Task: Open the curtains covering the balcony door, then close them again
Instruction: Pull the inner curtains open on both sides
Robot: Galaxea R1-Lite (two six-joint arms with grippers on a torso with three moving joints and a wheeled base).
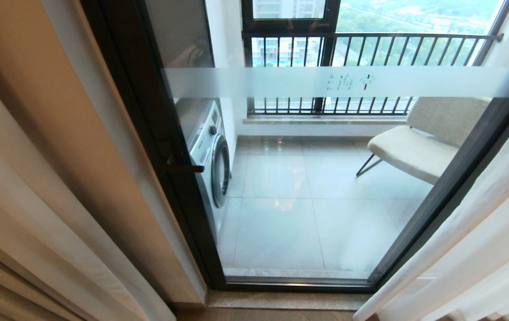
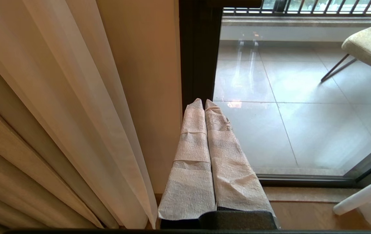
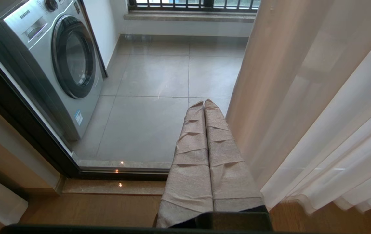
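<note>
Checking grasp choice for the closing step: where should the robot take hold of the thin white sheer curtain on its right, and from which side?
Probably the free inner edge of the thin white sheer curtain, coming from the glass balcony door side. It hangs in loose vertical pleats, so a fold at that edge could fit between the fingers. The right gripper is shut beside it and would need to open. The left gripper is shut too.

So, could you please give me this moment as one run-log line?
curtains: drawn aside, both sides | balcony door: uncovered, shut | left claw: shut, empty, beside left curtain | right claw: shut, empty, beside right sheer
</note>
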